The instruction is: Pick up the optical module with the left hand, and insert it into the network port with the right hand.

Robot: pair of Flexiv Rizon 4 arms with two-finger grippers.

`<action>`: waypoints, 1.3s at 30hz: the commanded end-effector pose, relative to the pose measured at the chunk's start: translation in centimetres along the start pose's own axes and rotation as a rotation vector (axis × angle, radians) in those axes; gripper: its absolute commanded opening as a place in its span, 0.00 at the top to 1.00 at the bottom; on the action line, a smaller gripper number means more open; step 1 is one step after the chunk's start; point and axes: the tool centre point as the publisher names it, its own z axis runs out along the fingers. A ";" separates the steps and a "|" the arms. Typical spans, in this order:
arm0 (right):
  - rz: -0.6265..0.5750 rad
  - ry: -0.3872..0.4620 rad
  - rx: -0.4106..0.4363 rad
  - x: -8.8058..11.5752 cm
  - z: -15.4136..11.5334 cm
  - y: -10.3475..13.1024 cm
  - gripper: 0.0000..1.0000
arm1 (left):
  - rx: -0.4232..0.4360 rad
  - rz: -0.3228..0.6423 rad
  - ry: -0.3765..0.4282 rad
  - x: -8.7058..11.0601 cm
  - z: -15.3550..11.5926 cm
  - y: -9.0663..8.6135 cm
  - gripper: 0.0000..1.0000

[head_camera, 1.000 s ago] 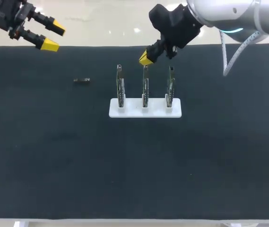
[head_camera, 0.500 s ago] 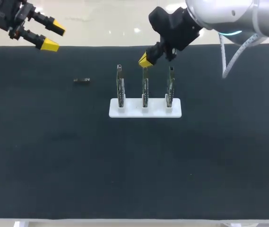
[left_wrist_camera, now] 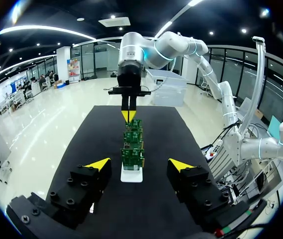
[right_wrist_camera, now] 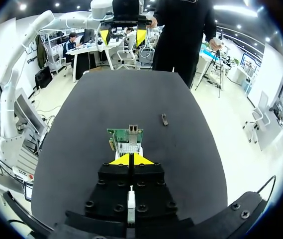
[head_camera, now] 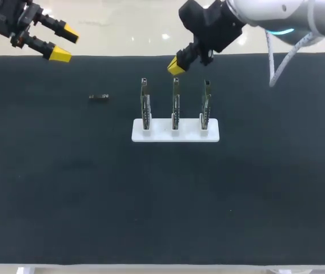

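Observation:
The optical module (head_camera: 99, 97), a small dark block, lies flat on the black mat left of a white stand (head_camera: 175, 131). The stand holds three upright circuit boards with network ports. My left gripper (head_camera: 64, 43) hangs open and empty over the mat's far left corner, well back from the module. My right gripper (head_camera: 176, 65) is shut on nothing, just above and behind the middle board (head_camera: 175, 103). In the right wrist view the shut gripper (right_wrist_camera: 130, 159) points at the nearest board (right_wrist_camera: 130, 135), with the module (right_wrist_camera: 164, 119) lying beyond it. In the left wrist view the open gripper (left_wrist_camera: 139, 164) faces the row of boards (left_wrist_camera: 133, 154).
The black mat (head_camera: 162, 200) covers the table, and only the stand and the module lie on it. A white cable (head_camera: 276, 63) hangs from my right arm over the far right part of the mat.
My right gripper has risen a little and drawn back from the top of the middle board. The left arm and the module have not moved.

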 end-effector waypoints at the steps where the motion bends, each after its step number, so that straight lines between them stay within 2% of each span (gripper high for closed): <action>1: 0.001 0.006 -0.003 -0.6 -1.9 0.0 1.00 | 0.003 -0.001 0.003 0.0 0.0 0.1 0.00; 10: -0.010 -0.016 -0.015 -0.1 -5.7 -0.5 1.00 | 0.003 -0.001 0.003 0.0 0.0 0.1 0.00; 22: -0.046 -0.040 -0.016 3.7 -10.7 -1.3 1.00 | 0.003 -0.001 0.003 0.0 0.0 0.1 0.00; 32: -0.058 -0.069 0.008 6.7 -12.4 -1.5 1.00 | 0.003 -0.001 0.003 0.0 0.0 0.1 0.00; 38: -0.071 -0.082 -0.010 7.3 -12.8 -1.3 1.00 | 0.003 -0.001 0.003 0.0 0.0 0.1 0.00; 39: -0.071 -0.082 -0.010 7.3 -12.8 -1.3 0.75 | 0.003 -0.001 0.003 0.0 0.0 0.1 0.00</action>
